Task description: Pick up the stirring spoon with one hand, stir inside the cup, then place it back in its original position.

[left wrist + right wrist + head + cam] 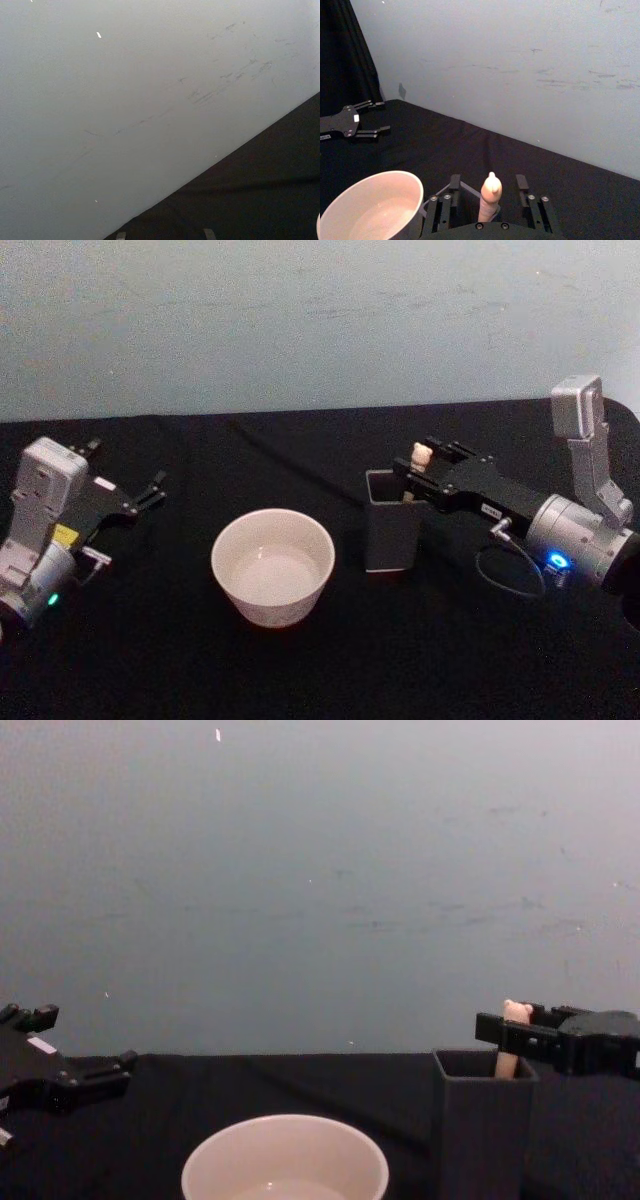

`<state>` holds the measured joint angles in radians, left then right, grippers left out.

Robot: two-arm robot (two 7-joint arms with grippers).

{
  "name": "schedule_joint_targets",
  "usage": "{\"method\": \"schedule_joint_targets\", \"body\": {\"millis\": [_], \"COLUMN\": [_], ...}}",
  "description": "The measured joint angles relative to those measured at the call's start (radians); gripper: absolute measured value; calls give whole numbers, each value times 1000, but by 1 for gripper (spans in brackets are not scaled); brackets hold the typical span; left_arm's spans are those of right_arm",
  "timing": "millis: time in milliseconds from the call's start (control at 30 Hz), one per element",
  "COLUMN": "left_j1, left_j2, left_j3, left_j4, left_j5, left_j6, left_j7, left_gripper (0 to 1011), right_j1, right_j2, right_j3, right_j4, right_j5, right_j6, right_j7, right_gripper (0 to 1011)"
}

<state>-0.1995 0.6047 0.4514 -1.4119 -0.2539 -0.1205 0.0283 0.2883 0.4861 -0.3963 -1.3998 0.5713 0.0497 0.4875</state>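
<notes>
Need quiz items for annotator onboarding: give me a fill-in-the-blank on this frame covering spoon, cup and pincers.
1. The spoon stands in the dark ___.
2. The right pincer is ___, straddling the spoon's handle.
3. The cup sits to the spoon's ___.
4. The left pincer, open at the left of the table, holds ___.
Missing: holder; open; left; nothing.
</notes>
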Motion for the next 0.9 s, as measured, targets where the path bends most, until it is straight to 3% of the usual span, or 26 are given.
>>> {"method": "schedule_joint_targets", "body": {"millis": [500, 900], "left_j1": [0, 0], "left_j2": [0, 0], "left_j3": [0, 0], "left_j4": [0, 0], "left_j5": [0, 0], "left_j6": [0, 0], "left_j7": [0, 0], "left_gripper": [1001, 1001], "right_j1": [0, -10], "right_j2": [0, 0], "right_j3": [0, 1], "right_j4": [0, -16], "right_j5": [2, -4], "right_j6": [1, -9], "right_j7": [0, 1], "right_gripper": [225, 213]}}
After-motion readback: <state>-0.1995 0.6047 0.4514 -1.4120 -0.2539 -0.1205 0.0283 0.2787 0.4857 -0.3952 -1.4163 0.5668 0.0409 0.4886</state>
